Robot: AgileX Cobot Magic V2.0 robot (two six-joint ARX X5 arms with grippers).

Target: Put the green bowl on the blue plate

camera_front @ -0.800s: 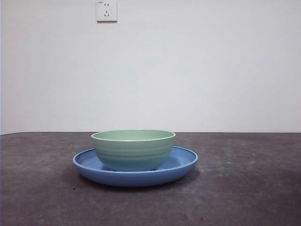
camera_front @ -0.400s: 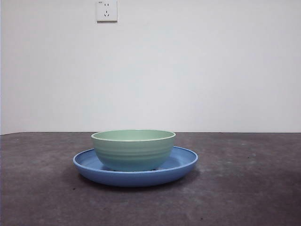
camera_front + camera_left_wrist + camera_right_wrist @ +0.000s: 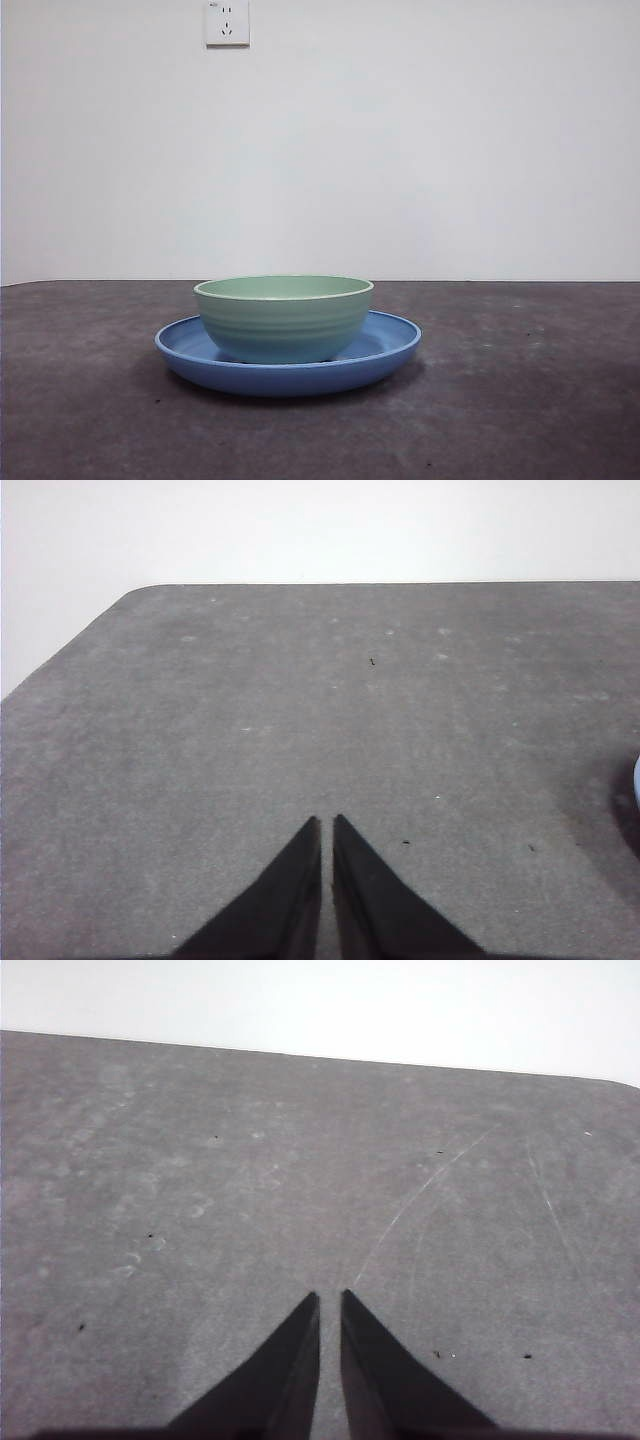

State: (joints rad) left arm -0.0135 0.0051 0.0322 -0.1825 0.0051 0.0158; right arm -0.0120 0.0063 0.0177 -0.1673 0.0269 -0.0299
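The green bowl (image 3: 284, 318) stands upright in the middle of the blue plate (image 3: 392, 343) on the dark grey table in the front view. No gripper shows in that view. My left gripper (image 3: 327, 825) is shut and empty above bare table; a sliver of the blue plate (image 3: 637, 777) shows at the edge of its view. My right gripper (image 3: 329, 1300) is shut and empty above bare table, with neither bowl nor plate in its view.
A white wall with a power socket (image 3: 227, 22) stands behind the table. The table's far edge (image 3: 400, 583) and a rounded corner show in the left wrist view, and its far edge (image 3: 300, 1055) in the right wrist view.
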